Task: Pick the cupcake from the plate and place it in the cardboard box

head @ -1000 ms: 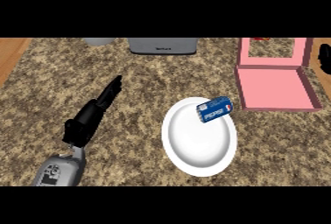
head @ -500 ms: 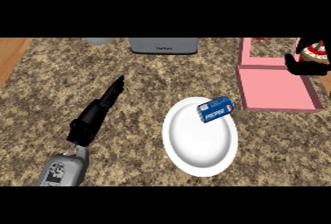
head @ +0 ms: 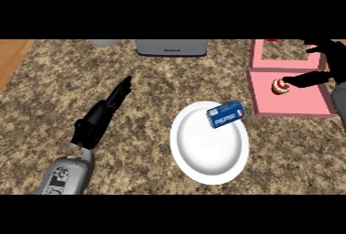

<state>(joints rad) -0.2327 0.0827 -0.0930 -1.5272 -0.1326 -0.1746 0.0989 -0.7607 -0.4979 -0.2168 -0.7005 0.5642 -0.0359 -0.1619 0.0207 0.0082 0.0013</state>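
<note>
Pink box (head: 287, 93) at table's right edge; our right hand (head: 323, 68) has released cupcake (head: 280, 86) into it; left hand (head: 101, 116) released.

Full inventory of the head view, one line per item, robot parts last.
cupcake: 1, red and white, inside the box, at the right hand's fingertips
box: 1, pink, open, far right of the counter, lid flap raised behind
plate: 1, white, centre of the counter
can: 1, blue with white lettering, lying on its side on the plate's upper right rim
appliance: 1, grey, at the top edge, centre
round object: 1, pale grey, at the top edge, left; cut off, cannot tell what it is
counter: 1, speckled brown stone, with a wooden strip at the far left
left hand: 1, black, fingers straight, left of the plate, holding nothing
right hand: 1, black, over the box, fingers open by the cupcake
</note>
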